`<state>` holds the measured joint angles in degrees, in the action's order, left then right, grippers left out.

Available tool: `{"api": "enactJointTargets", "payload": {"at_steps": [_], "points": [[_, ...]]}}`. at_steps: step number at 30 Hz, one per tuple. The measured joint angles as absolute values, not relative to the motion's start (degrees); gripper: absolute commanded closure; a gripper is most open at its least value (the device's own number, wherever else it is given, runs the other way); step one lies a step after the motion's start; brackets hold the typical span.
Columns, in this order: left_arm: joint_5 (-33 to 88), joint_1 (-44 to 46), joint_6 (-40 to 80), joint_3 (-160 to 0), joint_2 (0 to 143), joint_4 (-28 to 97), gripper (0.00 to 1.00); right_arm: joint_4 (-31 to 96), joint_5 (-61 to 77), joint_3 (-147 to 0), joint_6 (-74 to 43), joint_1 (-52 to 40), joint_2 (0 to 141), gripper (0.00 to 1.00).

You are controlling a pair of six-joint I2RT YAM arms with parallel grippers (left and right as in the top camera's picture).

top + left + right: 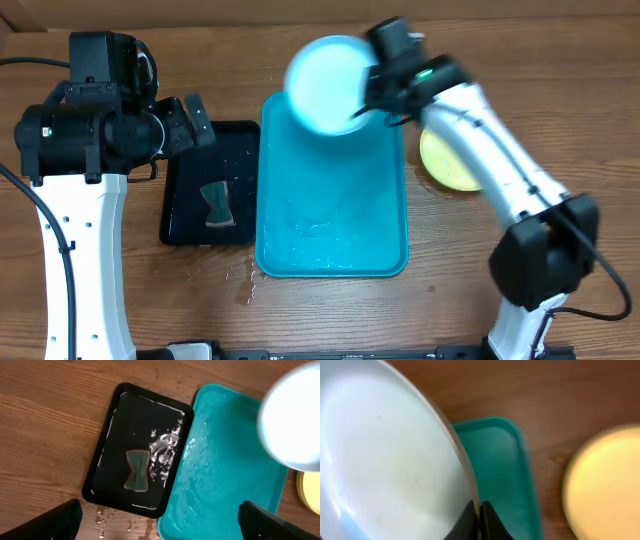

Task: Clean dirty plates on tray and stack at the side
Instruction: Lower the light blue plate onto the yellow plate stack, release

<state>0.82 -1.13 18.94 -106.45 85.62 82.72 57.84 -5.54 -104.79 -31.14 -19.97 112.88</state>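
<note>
1. The right hand (370, 103) pinches the light blue plate (322, 85) by its rim, lifted over the far end of the turquoise tray (335, 255).
2. A yellow-green plate (447, 160) lies on the counter (440, 300), just right of the tray.
3. The left hand (193, 125) hangs wide open above the black tray (178, 215), where a sponge (216, 204) lies.

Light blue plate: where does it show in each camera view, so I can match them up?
Overhead: light blue plate top centre, over the tray's far end.
Left wrist: upper right, blurred, over the tray.
Right wrist: fills the left, rim in the right tool.
Shared landmark: the turquoise tray.
</note>
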Motion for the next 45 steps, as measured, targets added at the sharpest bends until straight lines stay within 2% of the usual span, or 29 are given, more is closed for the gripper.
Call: {"api": "enactJointTargets", "payload": {"at_steps": [6, 9, 15, 20, 25, 27, 31, 35, 36, 37, 45], "points": [[0.84, -1.13, 18.94, -106.45, 85.62, 82.72, 0.0, 70.91, 0.62, -104.77, -31.29, -0.95, 112.88, 0.96], [0.82, -1.13, 18.94, -106.45, 85.62, 82.72, 0.0, 74.35, 1.54, -103.96, -29.82, 4.47, 112.86, 0.96], [0.82, -1.13, 18.94, -106.45, 85.62, 82.72, 0.0, 74.7, 1.76, -98.76, -27.86, 7.57, 112.86, 0.96], [0.82, -1.13, 18.94, -106.45, 85.65, 82.72, 0.0, 70.0, 1.21, -93.12, -27.09, 7.35, 112.86, 0.94], [0.82, -1.13, 18.94, -106.45, 85.65, 82.7, 0.0, 67.94, 1.1, -91.55, -26.81, 7.35, 112.86, 0.74], [0.82, -1.13, 18.94, -106.45, 85.62, 82.72, 0.0, 67.99, 1.13, -91.5, -25.8, 7.35, 112.86, 0.62], [0.84, -1.13, 18.94, -106.45, 85.62, 82.72, 0.0, 71.46, 1.89, -91.88, -22.87, 7.35, 112.86, 0.57], [0.82, -1.13, 18.94, -106.45, 85.65, 82.7, 0.0, 79.81, 8.03, -97.27, -15.11, 7.25, 112.86, 0.52], [0.82, -1.13, 18.94, -106.45, 85.65, 82.72, 0.0, 81.82, 10.2, -99.55, -12.82, 6.98, 112.79, 0.39], [0.84, -1.13, 18.94, -106.45, 85.65, 82.74, 0.0, 83.13, 11.97, -101.43, -11.38, 6.66, 112.6, 0.0], [0.82, -1.13, 18.94, -106.45, 85.65, 82.72, 0.0, 85.1, 19.07, -106.21, -4.25, 3.11, 109.56, 0.01]]}}
